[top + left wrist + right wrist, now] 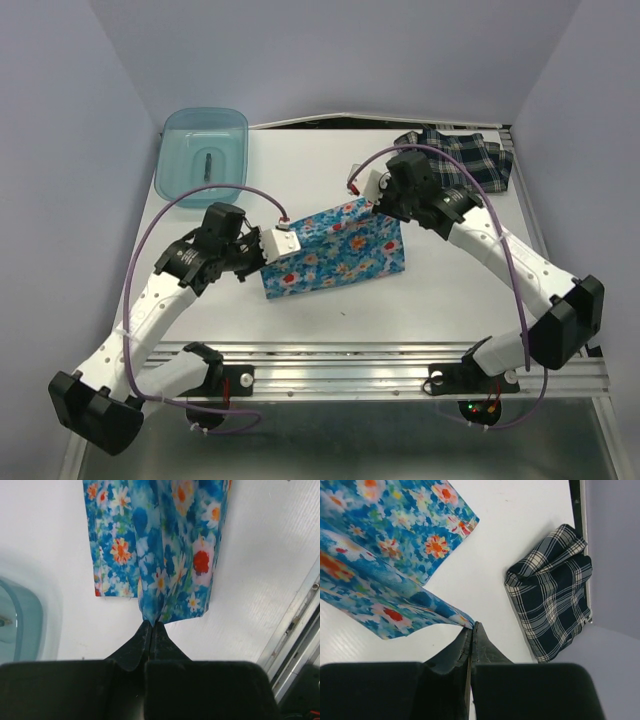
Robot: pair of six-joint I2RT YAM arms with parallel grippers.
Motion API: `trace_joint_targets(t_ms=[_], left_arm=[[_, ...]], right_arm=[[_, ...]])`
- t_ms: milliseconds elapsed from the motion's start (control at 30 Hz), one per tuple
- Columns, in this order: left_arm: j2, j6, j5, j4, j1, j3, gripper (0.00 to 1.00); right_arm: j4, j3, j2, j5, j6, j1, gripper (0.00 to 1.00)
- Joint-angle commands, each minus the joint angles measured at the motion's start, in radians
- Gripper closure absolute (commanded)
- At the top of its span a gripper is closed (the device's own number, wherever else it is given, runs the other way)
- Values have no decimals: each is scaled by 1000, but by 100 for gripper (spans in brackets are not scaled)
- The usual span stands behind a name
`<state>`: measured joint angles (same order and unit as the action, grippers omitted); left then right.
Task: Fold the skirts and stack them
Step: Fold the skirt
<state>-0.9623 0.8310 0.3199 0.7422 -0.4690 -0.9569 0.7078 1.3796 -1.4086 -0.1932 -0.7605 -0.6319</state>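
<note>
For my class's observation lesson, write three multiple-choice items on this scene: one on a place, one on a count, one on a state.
1. Where on the table does the plaid skirt lie?
A) far right corner
B) near left corner
C) middle

2. How many skirts are in view?
A) one
B) two
C) three

3. What is the left claw doing?
A) hanging open
B) shut on an edge of the floral skirt
C) shut on the plaid skirt

Answers:
1 A, it lies bunched at the far right corner in the top view.
2 B, one is plaid and one is floral.
3 B, the left wrist view shows it pinching the blue flowered cloth.
</note>
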Motion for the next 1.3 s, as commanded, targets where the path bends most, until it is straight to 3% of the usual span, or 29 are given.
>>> trace_joint_targets(t_ms=[0, 433, 700, 833, 900, 967, 1000, 1100, 1167, 1267], left_arm=[[-2, -55, -36, -104, 16, 0, 100], [-274, -24, 53, -207, 179, -46, 100], [-502, -50, 30, -328, 237, -78, 100], [-660, -98, 30, -362, 250, -147, 87], [-700, -121, 53, -357, 257, -192, 77], [-725, -142, 56, -365, 260, -209, 63], [-722, -147, 62, -362, 260, -224, 54], [-707, -177, 56, -359, 260, -252, 41], [-687, -193, 39, -354, 260, -264, 39], [-661, -196, 10, -353, 260, -273, 39]], right_arm=[[-108, 68, -38, 37, -75, 52, 99], [-172, 251, -331, 159, -152, 132, 99], [-315, 269, -553, 170, -149, 150, 99], [-375, 309, -677, 141, -109, 169, 97], [-405, 352, -717, 109, -80, 169, 86], [-407, 389, -756, 84, -36, 178, 60], [-407, 419, -759, 75, -20, 178, 37], [-407, 456, -738, 46, 33, 178, 21], [-403, 467, -692, 22, 73, 178, 7], [-302, 516, -646, 5, 142, 178, 4]])
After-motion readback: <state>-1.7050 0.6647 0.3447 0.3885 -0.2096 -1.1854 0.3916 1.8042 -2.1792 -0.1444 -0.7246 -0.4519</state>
